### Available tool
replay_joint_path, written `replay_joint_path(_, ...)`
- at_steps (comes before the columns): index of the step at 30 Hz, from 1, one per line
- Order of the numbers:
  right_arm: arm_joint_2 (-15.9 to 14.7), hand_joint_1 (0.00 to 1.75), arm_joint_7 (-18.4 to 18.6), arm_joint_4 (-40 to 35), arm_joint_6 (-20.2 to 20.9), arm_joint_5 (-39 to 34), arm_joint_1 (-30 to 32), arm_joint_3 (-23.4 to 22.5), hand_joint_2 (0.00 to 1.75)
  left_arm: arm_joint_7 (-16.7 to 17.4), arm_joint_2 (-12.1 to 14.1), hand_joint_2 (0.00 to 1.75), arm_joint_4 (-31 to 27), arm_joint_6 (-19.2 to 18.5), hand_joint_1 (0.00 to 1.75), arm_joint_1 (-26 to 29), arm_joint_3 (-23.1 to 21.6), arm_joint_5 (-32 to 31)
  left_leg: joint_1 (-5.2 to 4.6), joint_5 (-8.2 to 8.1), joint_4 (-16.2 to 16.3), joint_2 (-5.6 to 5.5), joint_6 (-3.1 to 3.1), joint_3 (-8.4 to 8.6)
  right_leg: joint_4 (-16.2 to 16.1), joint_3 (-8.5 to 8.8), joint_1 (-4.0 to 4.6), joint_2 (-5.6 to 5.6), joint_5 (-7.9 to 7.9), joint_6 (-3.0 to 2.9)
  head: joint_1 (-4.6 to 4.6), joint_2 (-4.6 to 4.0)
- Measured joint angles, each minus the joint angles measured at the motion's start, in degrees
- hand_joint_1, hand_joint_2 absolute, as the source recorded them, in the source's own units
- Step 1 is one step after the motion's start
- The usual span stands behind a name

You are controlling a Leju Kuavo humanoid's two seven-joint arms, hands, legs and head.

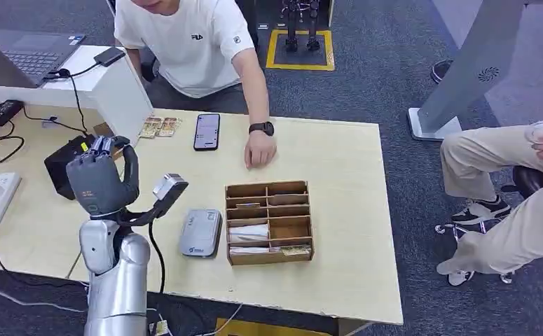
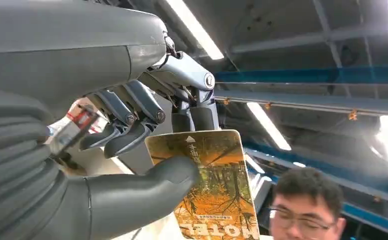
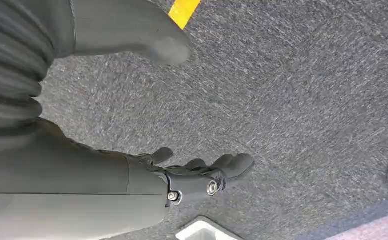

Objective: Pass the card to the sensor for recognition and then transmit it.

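My left hand (image 1: 101,178) is raised above the table's left side, its back toward me. In the left wrist view that hand (image 2: 131,135) pinches an orange hotel card (image 2: 212,190) between thumb and fingers, the card pointing up toward the ceiling. The grey card sensor (image 1: 201,232) lies flat on the table to the right of the left hand, beside the wooden card box (image 1: 270,222). My right hand (image 3: 181,170) hangs over grey carpet with its fingers apart and nothing in it.
A person in a white shirt sits behind the table with a hand (image 1: 260,148) resting on it, near a phone (image 1: 207,131) and two cards (image 1: 159,127). A black box (image 1: 65,164) and cables lie at the left. Another seated person (image 1: 513,189) is at the right.
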Motion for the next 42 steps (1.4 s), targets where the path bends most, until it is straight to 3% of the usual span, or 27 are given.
replay_joint_path(14, 0.0, 0.0, 1.0, -0.9, 0.0, -2.0, 0.1, 0.0, 1.75, 6.6, 1.6, 1.75, 2.1, 0.0, 1.75, 6.7, 0.4, -2.6, 0.0, 0.0, 0.0, -0.05, 0.0, -0.04, 0.0, -0.06, 0.0, -0.03, -0.02, 0.01, -0.02, 0.0)
replay_joint_path(17, 0.0, 0.0, 1.0, -0.9, 0.0, -2.2, 0.2, 0.0, 1.75, 7.1, 1.9, 1.75, 3.2, 0.0, 1.75, 7.7, 0.3, -2.5, 0.0, 0.0, 0.0, -0.04, 0.0, -0.03, 0.0, -0.06, 0.0, -0.02, -0.02, 0.01, 0.0, 0.0)
replay_joint_path(21, 0.0, 0.0, 0.9, -1.1, 0.0, -2.7, 0.2, 0.0, 1.75, 5.1, 2.0, 1.75, 5.1, 0.0, 1.75, 8.7, 0.4, -2.3, 0.0, 0.0, 0.0, -0.05, 0.0, -0.04, 0.0, -0.06, 0.0, -0.03, -0.02, 0.01, 0.0, 0.0)
replay_joint_path(30, 0.0, 0.0, 0.7, -1.2, 0.0, -5.6, 0.8, 0.1, 1.75, 14.1, 3.4, 1.75, 9.8, 0.0, 1.75, 10.7, -2.6, -2.2, 0.01, 0.0, 0.0, -0.06, 0.0, -0.04, 0.0, -0.07, 0.01, -0.04, -0.02, 0.01, 0.0, 0.0)
replay_joint_path(32, 0.1, 0.0, 3.0, -1.8, 0.0, -8.6, 1.3, 1.6, 1.75, 17.7, 3.9, 1.75, 10.7, 0.0, 1.75, 11.8, -4.8, -2.8, -0.01, -0.01, 0.0, -0.04, 0.0, -0.03, 0.0, -0.07, 0.0, -0.01, -0.02, 0.01, 0.02, 0.0)
replay_joint_path(34, 0.3, 0.0, 3.7, -2.5, 0.0, -7.1, 1.7, 2.4, 1.75, 19.4, 4.4, 1.75, 11.3, 0.0, 1.75, 12.8, -6.7, -3.2, 0.0, -0.01, 0.0, -0.04, 0.0, -0.08, 0.0, -0.11, 0.01, 0.0, -0.02, 0.01, 0.0, 0.0)
replay_joint_path(42, 0.3, 0.0, 0.9, -2.4, 0.0, -4.0, 1.0, 0.8, 1.75, 17.8, 5.0, 1.75, 15.8, 0.0, 1.75, 13.8, -8.3, -4.3, 0.0, 0.0, 0.0, -0.04, 0.0, -0.07, 0.0, -0.09, 0.01, -0.02, -0.01, 0.01, -0.02, 0.0)
